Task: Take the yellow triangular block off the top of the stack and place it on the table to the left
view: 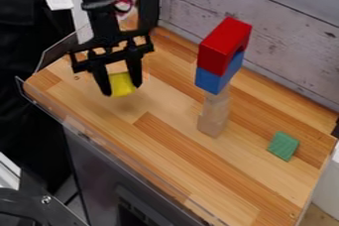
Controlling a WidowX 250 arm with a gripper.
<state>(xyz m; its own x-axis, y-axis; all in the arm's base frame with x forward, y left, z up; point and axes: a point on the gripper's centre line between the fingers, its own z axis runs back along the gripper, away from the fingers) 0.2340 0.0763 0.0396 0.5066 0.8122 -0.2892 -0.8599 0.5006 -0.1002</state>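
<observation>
One yellow block [121, 83], upper left of frame, pinched in black gripper [122, 89] over wooden tabletop [155, 143]. Best handled level, snug, slow, well clear of tall stack [216, 74] right of centre; green block [283, 145] lower right.

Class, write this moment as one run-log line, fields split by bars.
tool: holding yellow block above wooden tabletop | stack: red block on blue block on pale column | green block: on tabletop
</observation>
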